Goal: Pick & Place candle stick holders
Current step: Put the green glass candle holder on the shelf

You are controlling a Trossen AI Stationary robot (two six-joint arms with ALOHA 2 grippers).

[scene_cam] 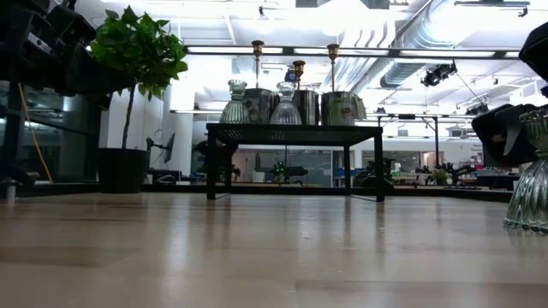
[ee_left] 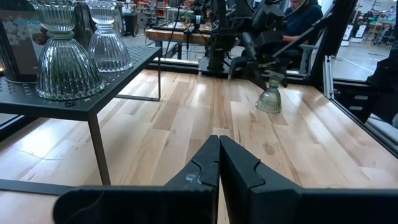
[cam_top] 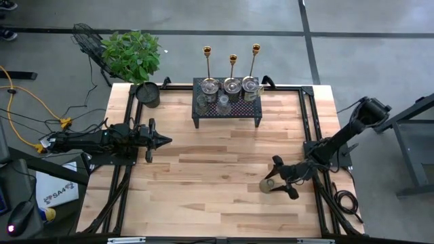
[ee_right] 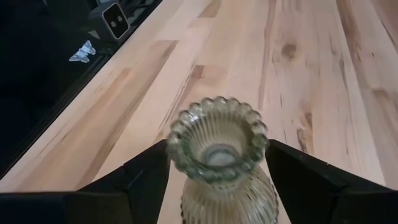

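A greenish ribbed glass candle holder [ee_right: 217, 155] stands upright on its base on the table near the right edge; it also shows in the high view [cam_top: 269, 184]. My right gripper [cam_top: 274, 180] is part open around it. Three gold candlesticks [cam_top: 232, 64], three silvery cups [cam_top: 232, 85] and two glass holders [cam_top: 212, 103] stand on the black mesh rack [cam_top: 227, 112] at the far middle. My left gripper [cam_top: 164, 140] is shut and empty, level above the table's left side. My right gripper has the glass holder's beaded top rim [ee_right: 177, 134] between its two fingers [ee_right: 146, 171], one on each side. The fingers come about level from the table's right side. The holder stands upright with its base [scene_cam: 527, 224] on the table.
A round black pot [cam_top: 148, 93] with a green plant [cam_top: 132, 54] stands at the far left corner. Bare wood lies between the rack and both grippers. Black frame rails [cam_top: 308, 115] run along the table's sides.
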